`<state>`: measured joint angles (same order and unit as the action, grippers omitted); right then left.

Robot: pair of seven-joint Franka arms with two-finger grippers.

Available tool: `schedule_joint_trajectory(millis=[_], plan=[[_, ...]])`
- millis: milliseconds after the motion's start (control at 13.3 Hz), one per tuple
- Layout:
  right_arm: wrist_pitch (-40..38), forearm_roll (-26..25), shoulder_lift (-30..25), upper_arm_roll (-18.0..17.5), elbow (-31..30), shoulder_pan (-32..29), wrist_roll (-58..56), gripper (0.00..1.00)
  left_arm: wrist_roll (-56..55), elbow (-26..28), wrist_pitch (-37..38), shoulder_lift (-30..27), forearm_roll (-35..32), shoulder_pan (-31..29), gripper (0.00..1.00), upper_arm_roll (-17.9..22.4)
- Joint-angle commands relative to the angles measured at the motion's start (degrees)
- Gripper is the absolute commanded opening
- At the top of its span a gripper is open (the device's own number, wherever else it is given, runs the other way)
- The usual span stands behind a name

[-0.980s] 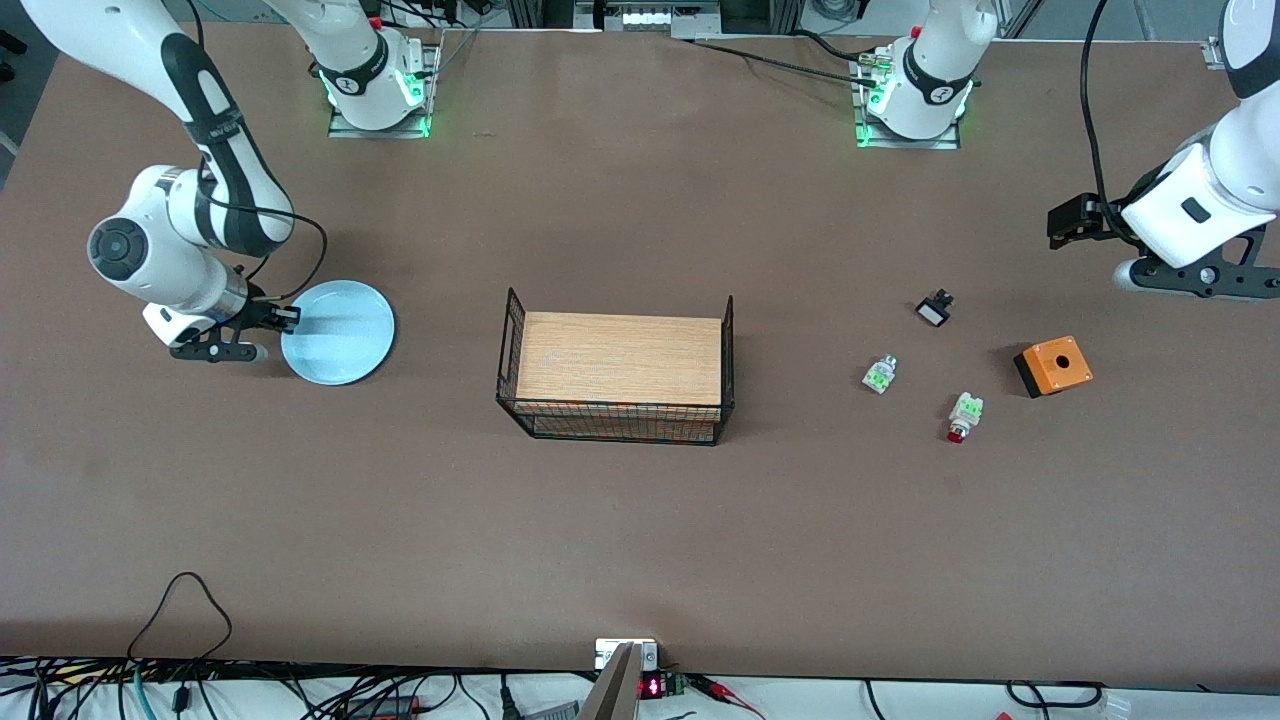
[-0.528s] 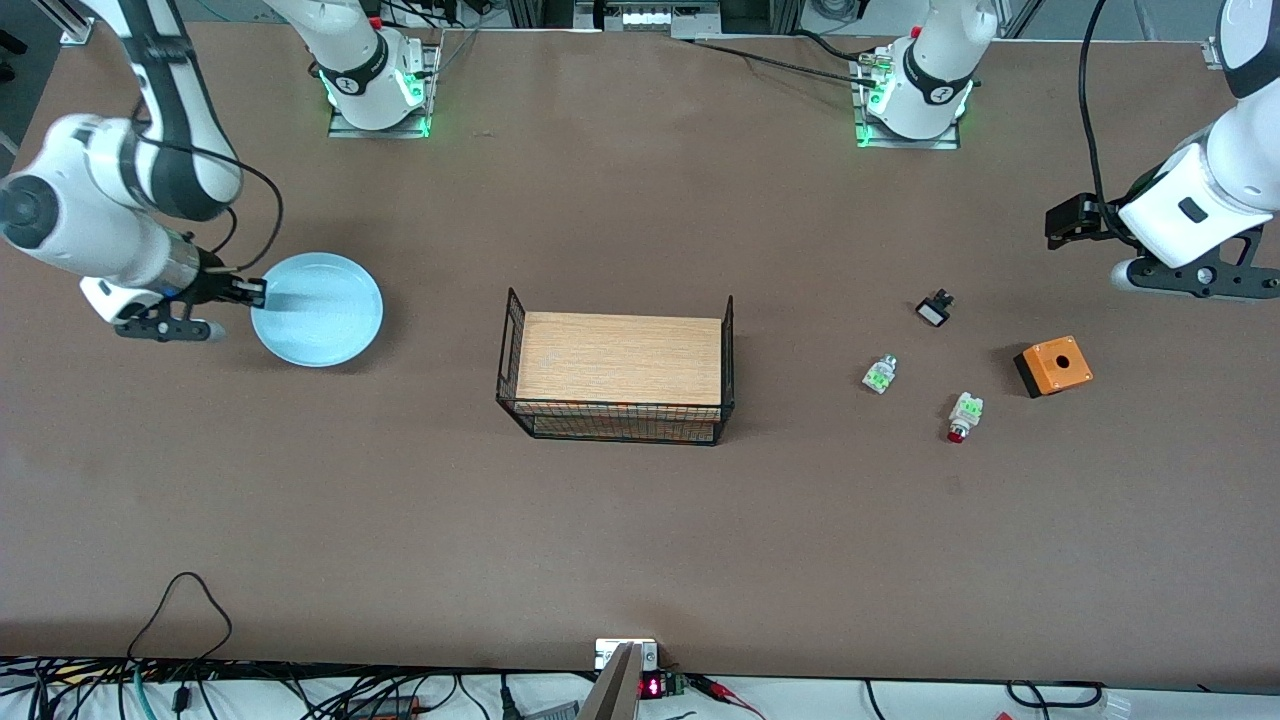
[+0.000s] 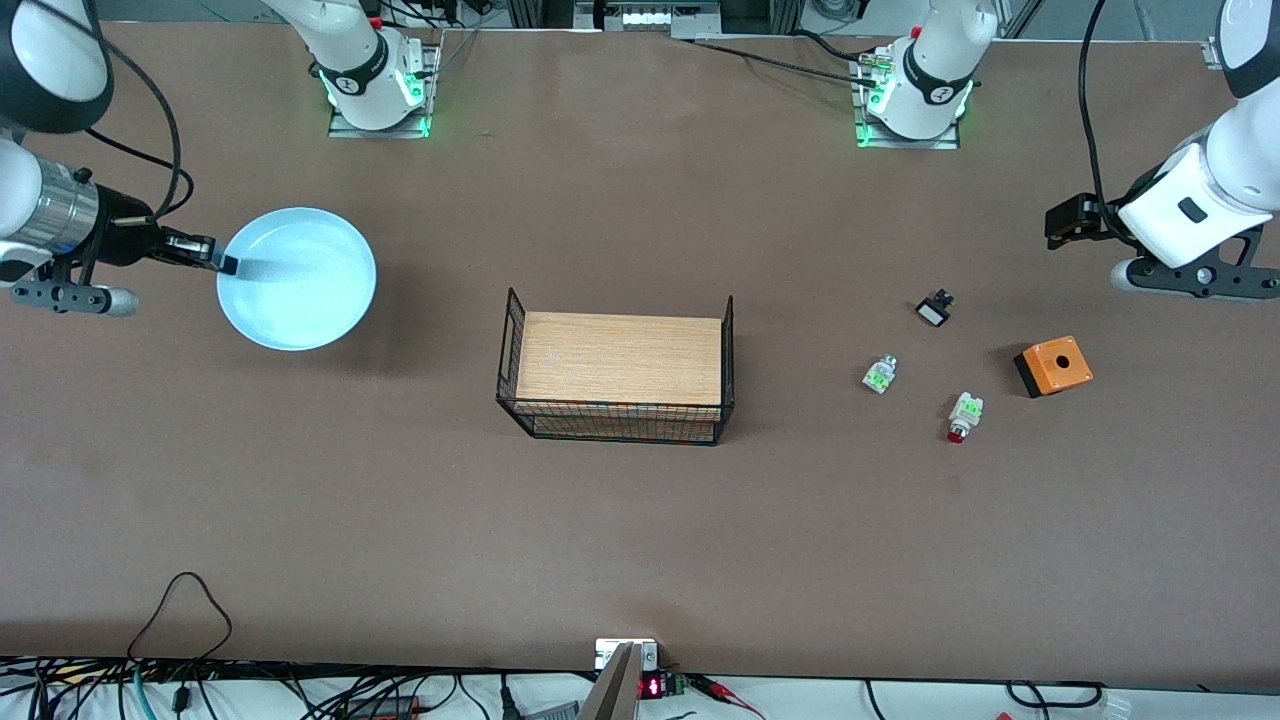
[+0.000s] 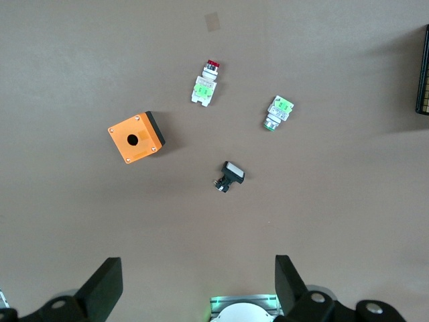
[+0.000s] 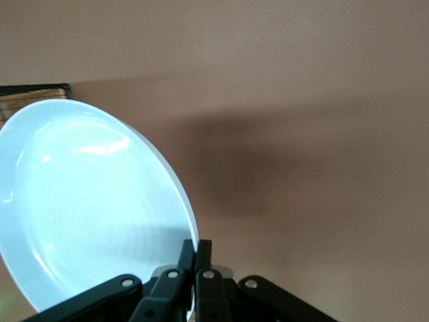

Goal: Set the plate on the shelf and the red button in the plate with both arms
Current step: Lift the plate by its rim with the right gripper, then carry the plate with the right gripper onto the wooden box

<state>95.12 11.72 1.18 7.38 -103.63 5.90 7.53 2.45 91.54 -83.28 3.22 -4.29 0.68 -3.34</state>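
The brown table (image 3: 640,540) carries one black wire basket with a wooden board (image 3: 618,372) at its middle. Over the right arm's end of the table, the right pincer (image 3: 222,264) is pressed together on the rim of the one round pale blue plate (image 3: 297,279), lifted above the table. In the right wrist view the plate (image 5: 87,208) tilts up from the pinched edge.

At the left arm's end the left pincer (image 4: 194,295) hangs spread wide and holds nothing, over bare table well apart from the parts. One orange box with a hole (image 3: 1053,366). One black-and-white part (image 3: 934,308). One white-green part without a red cap (image 3: 879,374). One tiny red button (image 3: 963,415), nearest the front camera of these four, lying flat, red cap pointing toward that camera, long axis slightly slanted.
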Motion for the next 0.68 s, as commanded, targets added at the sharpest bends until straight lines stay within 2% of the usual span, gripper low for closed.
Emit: schedule_joint_trajectory(millis=[0, 302, 452, 603], plan=[[-3.19, 0.85, 1.02, -2.17, 6.06, 4.64, 12.11, 0.00, -0.52, -1.80, 1.01, 0.83, -1.51, 0.20, 1.00, -0.17], [-2.40, 1.11, 1.10, -11.58, 8.89, 6.14, 33.29, 0.00, -0.34, -1.80, 1.01, 0.83, -1.51, 0.11, 1.00, -0.17], [-1.70, 2.33, 1.63, -14.13, 8.89, 8.59, 41.74, 0.00, -0.34, -1.80, 1.01, 0.83, -1.51, 0.20, 1.00, -0.17], [1.89, 2.43, 2.59, -14.49, 8.71, 13.59, 51.83, 0.00, -0.34, -1.80, 1.01, 0.83, -1.60, 0.29, 1.00, -0.17]])
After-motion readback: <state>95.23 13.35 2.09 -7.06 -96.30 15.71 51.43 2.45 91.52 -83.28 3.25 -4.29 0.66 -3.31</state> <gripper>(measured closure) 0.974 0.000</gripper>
